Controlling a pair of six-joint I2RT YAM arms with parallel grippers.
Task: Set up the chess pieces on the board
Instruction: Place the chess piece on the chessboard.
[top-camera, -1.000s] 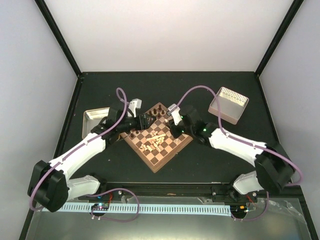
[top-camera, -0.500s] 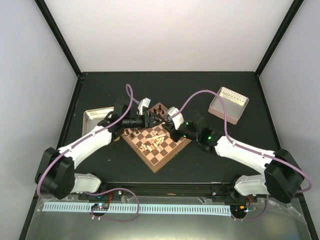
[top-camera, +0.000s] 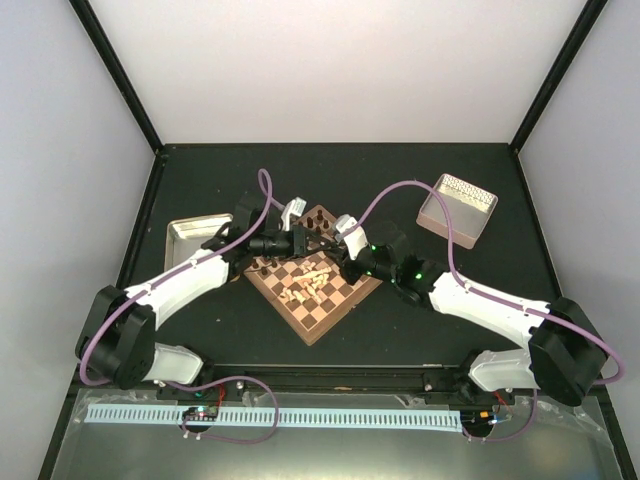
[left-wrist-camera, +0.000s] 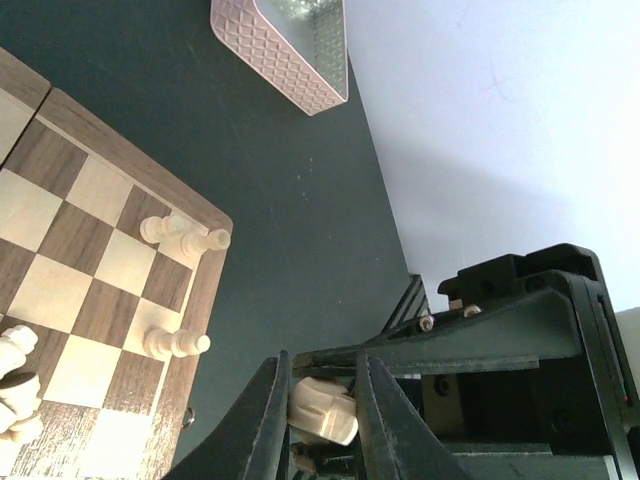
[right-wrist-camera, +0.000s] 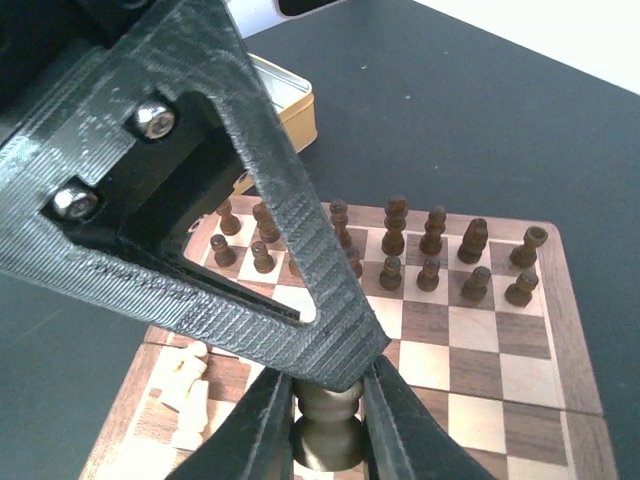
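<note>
The board (top-camera: 325, 310) lies diamond-wise between the arms. Dark brown chess pieces (right-wrist-camera: 430, 262) stand in two rows along its far side. Several pale chess pieces (top-camera: 310, 281) lie in a heap mid-board, and a few more pale pieces (left-wrist-camera: 185, 236) stand near a corner. My left gripper (top-camera: 302, 241) hangs over the board's far corner, shut on a pale piece (left-wrist-camera: 322, 412). My right gripper (top-camera: 345, 258) is close beside it, shut on the same pale piece (right-wrist-camera: 326, 432) just above the board. The left gripper's black finger (right-wrist-camera: 250, 190) crosses right in front of the right wrist view.
A shallow yellowish metal tray (top-camera: 190, 240) sits left of the board. A pinkish bin (top-camera: 457, 210) stands at the back right. Purple cables arch over both arms. The two grippers nearly touch above the board.
My left gripper has reached right toward the board's far corner and closed on a pale piece. The right arm shifted slightly left early on and has kept its grip on the pale piece.
</note>
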